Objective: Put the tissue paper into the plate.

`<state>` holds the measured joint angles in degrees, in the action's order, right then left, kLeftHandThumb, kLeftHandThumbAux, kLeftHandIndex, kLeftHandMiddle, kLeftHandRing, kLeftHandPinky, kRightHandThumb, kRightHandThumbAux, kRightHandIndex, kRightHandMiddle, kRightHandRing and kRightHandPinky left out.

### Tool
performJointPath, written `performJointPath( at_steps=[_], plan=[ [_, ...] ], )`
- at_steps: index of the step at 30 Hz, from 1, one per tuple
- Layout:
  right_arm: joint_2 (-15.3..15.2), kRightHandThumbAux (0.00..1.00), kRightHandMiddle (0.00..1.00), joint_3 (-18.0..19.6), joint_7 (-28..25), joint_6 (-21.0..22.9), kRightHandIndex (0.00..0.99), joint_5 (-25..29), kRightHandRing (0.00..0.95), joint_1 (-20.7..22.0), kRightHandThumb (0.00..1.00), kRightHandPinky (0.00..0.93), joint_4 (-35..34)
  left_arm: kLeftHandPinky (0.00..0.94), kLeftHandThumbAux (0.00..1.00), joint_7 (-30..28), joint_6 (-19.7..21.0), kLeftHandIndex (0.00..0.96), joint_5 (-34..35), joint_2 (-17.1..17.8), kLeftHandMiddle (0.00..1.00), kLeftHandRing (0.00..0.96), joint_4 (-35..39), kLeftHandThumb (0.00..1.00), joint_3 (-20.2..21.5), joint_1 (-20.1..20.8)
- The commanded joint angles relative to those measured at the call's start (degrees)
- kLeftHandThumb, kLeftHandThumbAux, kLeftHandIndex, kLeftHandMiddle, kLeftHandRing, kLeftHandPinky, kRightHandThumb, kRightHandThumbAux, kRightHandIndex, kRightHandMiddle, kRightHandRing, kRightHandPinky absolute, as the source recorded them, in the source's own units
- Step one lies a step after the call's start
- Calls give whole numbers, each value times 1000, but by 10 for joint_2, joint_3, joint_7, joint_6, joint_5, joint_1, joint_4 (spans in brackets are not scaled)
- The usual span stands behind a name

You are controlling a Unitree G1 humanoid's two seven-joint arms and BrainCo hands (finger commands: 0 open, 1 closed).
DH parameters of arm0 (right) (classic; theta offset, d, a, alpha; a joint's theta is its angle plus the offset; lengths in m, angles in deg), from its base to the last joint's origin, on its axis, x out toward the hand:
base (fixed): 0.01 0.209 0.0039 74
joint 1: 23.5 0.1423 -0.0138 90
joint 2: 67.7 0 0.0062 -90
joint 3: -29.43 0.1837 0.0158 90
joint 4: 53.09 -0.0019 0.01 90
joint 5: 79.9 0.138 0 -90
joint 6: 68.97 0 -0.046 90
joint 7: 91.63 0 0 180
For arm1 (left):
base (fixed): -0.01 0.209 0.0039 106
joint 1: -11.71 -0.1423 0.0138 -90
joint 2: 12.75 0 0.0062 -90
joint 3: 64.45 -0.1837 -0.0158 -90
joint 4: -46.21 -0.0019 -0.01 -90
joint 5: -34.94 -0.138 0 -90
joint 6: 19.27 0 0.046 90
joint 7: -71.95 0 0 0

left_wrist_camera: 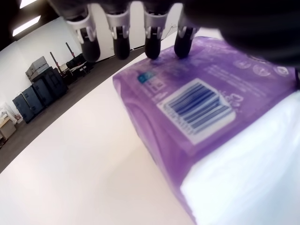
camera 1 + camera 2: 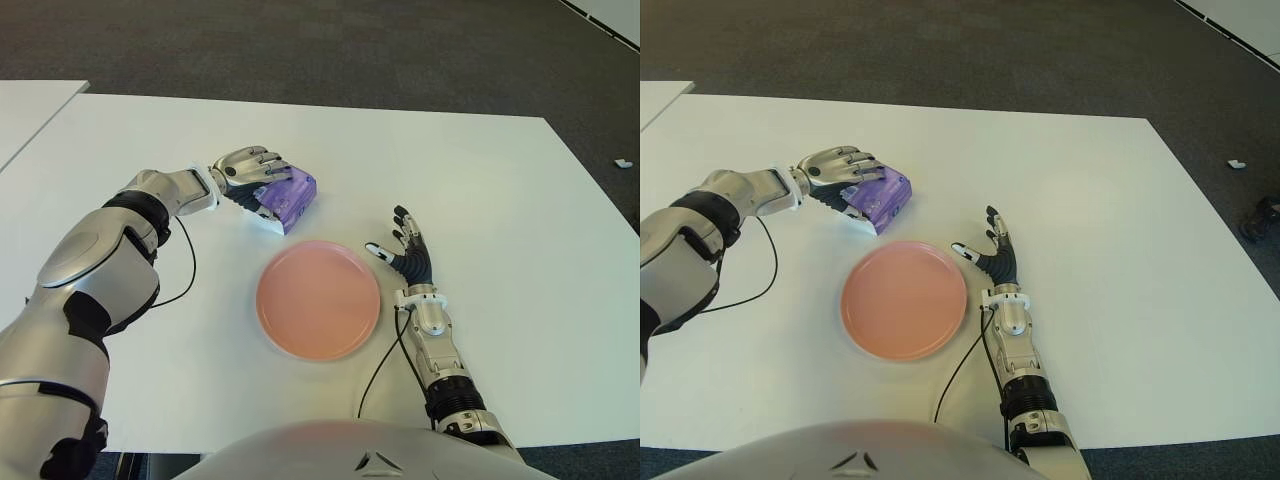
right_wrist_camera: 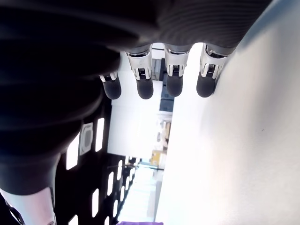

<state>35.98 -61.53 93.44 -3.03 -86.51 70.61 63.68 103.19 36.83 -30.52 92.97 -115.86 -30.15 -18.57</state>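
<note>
A purple tissue pack (image 2: 292, 197) with a white end sits on the white table (image 2: 500, 190), just beyond the pink plate (image 2: 318, 298). My left hand (image 2: 248, 172) lies over the pack's top, its fingers open across the pack and the thumb against the side toward me. Up close, the left wrist view shows the pack (image 1: 201, 108) filling the palm, with the fingertips (image 1: 152, 44) on its far edge. To the right of the plate, my right hand (image 2: 405, 250) shows with fingers spread and nothing in it.
A second white table (image 2: 30, 110) stands at the far left. Dark carpet lies beyond the table's far edge, with a small white scrap (image 2: 622, 162) on it. A black cable (image 2: 188, 262) hangs from the left forearm.
</note>
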Motion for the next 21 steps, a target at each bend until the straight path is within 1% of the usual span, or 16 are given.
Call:
performJointPath(
  at_steps=[1,12,21],
  plan=[
    [2,725,0,2,-4,30,0,5,0,-42,0,0,45,0,160,-14,1,0,-17,0,0,0,-8,306,-15,-8],
    [3,739,0,2,-9,26,0,9,0,-45,0,0,43,0,165,-16,1,0,-14,4,0,0,-9,317,-21,-6],
    [4,740,0,2,-12,33,0,9,0,-48,0,0,36,0,164,-19,-8,0,-15,10,0,0,-6,312,-25,-7]
  ],
)
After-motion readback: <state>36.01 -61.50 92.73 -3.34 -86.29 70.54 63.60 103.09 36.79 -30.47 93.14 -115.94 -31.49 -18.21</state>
